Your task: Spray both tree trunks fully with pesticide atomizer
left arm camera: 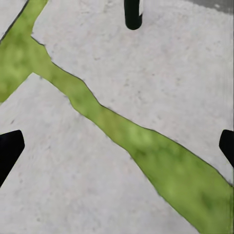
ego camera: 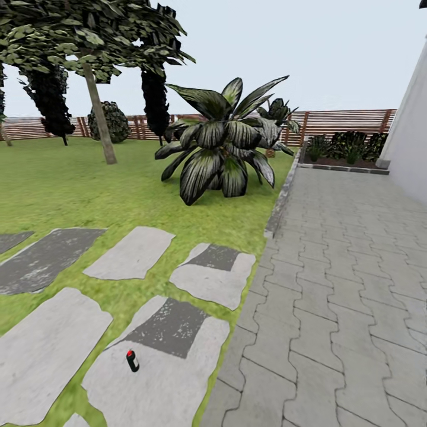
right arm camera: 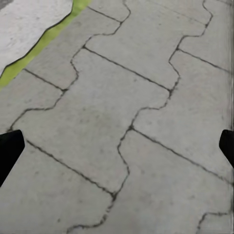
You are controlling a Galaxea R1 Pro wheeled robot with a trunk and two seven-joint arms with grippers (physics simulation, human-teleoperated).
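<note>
Pesticide atomizer (ego camera: 132,360) on grey stepping stone (ego camera: 160,367), lawn (ego camera: 59,184), paved path (ego camera: 344,284), slat fence (ego camera: 347,121), both claws' fingers apart

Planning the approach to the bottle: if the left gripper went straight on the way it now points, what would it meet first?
Most likely bare ground: the left gripper points down at a grass strip between pale stepping stones. The pesticide atomizer sits off that line, at the picture's edge. Depth is unclear.

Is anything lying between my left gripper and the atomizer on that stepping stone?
Nothing visible does. The pesticide atomizer stands alone on a bare stepping stone, and the left gripper looks down on stone and a grass strip.
</note>
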